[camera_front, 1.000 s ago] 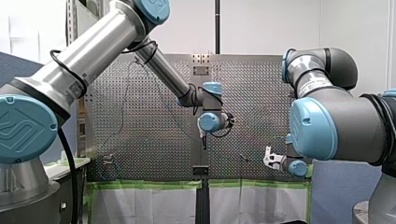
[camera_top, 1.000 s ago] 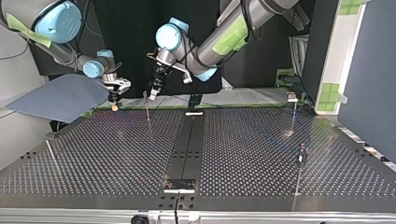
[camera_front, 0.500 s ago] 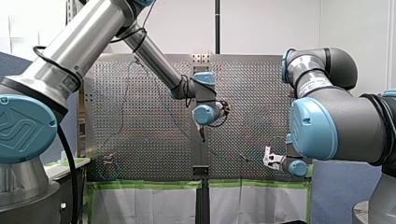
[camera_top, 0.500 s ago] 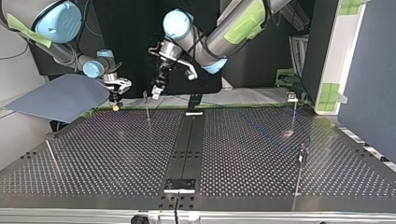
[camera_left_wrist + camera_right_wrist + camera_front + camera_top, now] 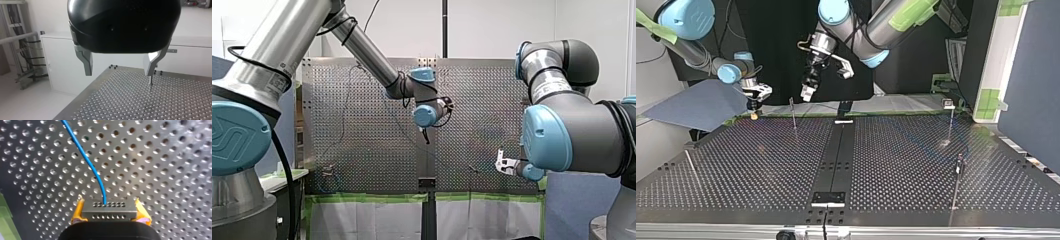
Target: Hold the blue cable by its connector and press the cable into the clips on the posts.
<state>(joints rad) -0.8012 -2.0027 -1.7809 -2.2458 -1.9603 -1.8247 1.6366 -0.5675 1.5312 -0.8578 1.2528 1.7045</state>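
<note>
Perforated panel stands upright before both arms; my left gripper [image 5: 118, 73] hangs in front of it, metal fingers [image 5: 86, 61] spread wide; my right gripper [image 5: 109, 214] pinches the grey connector [image 5: 109, 210] between yellow pads [image 5: 78, 211], and the blue cable [image 5: 85, 157] runs from its middle ahead over the holes

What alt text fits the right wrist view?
My right tool clamps a grey connector, dotted with two rows of small holes, between its yellow pads. A blue cable leaves the connector's middle and curves away ahead of the tool over the upright perforated panel.
</note>
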